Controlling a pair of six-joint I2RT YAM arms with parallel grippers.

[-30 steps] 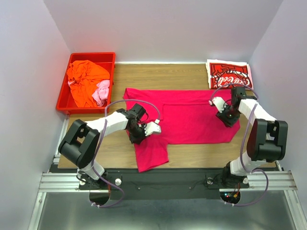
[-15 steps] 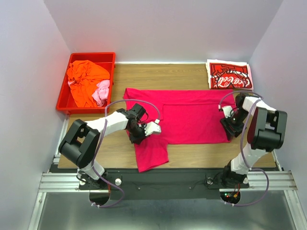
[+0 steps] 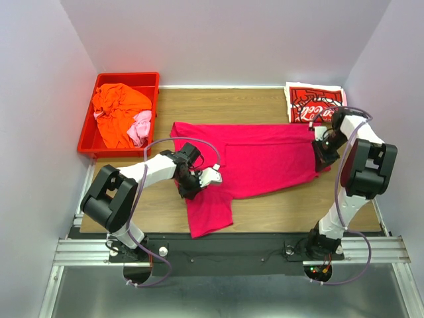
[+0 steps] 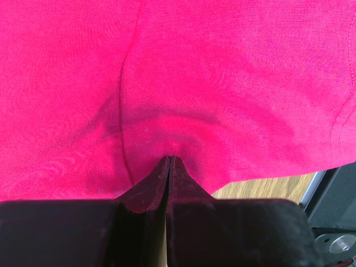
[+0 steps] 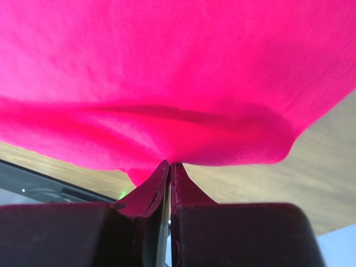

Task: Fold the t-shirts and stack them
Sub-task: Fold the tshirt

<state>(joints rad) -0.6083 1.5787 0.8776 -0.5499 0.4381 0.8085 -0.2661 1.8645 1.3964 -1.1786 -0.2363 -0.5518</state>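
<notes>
A plain magenta-pink t-shirt (image 3: 258, 159) lies spread across the wooden table, one sleeve hanging toward the near edge. My left gripper (image 3: 191, 187) is shut on its cloth near the left sleeve; the left wrist view shows the shirt (image 4: 183, 83) pinched at my closed fingertips (image 4: 170, 161). My right gripper (image 3: 322, 158) is shut on the shirt's right hem and holds it lifted; the right wrist view shows the cloth (image 5: 167, 72) draped from the closed tips (image 5: 168, 166). A folded red-and-white Coca-Cola shirt (image 3: 315, 103) lies at the back right. Orange (image 3: 118, 112) and light pink (image 3: 141, 126) shirts lie crumpled in the bin.
A red plastic bin (image 3: 89, 135) stands at the back left of the table. Bare wood (image 3: 291, 205) shows along the near edge in front of the shirt. Grey walls close in on both sides.
My right gripper has turned with the shirt's hem, pulling the right edge up and slanting the lower edge. The left gripper has stayed in place.
</notes>
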